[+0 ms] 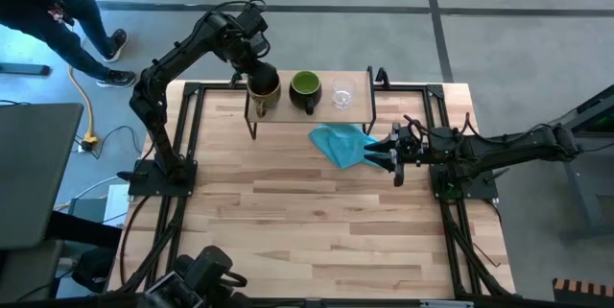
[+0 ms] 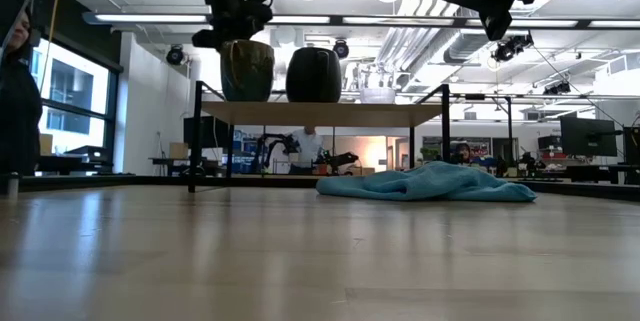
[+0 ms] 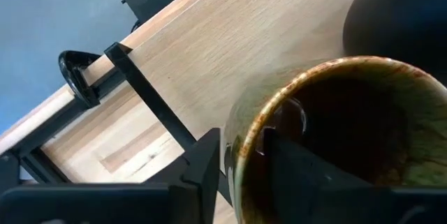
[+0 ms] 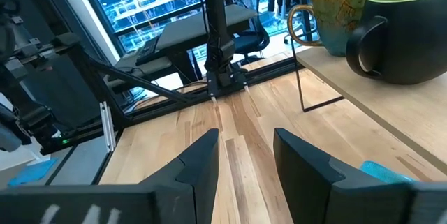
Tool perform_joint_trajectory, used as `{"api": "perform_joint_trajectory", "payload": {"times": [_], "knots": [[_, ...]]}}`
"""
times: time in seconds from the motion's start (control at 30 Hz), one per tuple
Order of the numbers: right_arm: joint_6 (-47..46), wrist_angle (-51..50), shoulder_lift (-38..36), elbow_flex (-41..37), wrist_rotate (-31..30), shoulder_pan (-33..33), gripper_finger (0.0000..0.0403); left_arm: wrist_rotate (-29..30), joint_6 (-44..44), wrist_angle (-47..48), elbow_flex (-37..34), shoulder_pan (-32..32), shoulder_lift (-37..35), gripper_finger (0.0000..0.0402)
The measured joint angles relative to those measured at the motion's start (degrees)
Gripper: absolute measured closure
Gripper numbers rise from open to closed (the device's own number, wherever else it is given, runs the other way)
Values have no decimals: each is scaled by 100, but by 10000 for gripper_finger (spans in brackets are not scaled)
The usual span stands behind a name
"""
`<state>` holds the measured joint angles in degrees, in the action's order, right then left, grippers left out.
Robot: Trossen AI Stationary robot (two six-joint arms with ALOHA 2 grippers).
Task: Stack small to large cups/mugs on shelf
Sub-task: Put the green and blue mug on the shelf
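High view: bench (image 1: pixel 317 212) carries the shelf (image 1: pixel 312 114) along its far edge. Blue cloth (image 1: pixel 338 142) lies just ahead of the right gripper (image 1: pixel 383 153), fingers apart, empty. Left gripper (image 1: pixel 257 76), fingers straddling the tan-brown mug's (image 1: pixel 263 85) rim; grip unclear. Beside it the dark mug (image 1: pixel 305 89), then the glass cup (image 1: pixel 342 93), faint.

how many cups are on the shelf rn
3, in a row on the shelf: tan mug at the left end, left tool at its rim; dark mug in the middle; glass right.
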<state>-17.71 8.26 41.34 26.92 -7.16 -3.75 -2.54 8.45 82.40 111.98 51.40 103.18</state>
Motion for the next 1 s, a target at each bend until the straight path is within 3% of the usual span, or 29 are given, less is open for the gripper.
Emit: {"api": "perform_joint_trajectory", "payload": {"times": [0.23,0.4,0.63,1.0], "knots": [[1,-94,0,0,17,0,275,-1,287,1,0,-2,0,241],[-1,-154,0,0,17,0,275,-1,407,-1,0,-2,0,217],[-1,-165,0,0,15,0,275,-2,684,-7,0,-2,0,217],[1,-164,0,0,12,0,275,-136,1003,-31,0,-2,0,248]]}}
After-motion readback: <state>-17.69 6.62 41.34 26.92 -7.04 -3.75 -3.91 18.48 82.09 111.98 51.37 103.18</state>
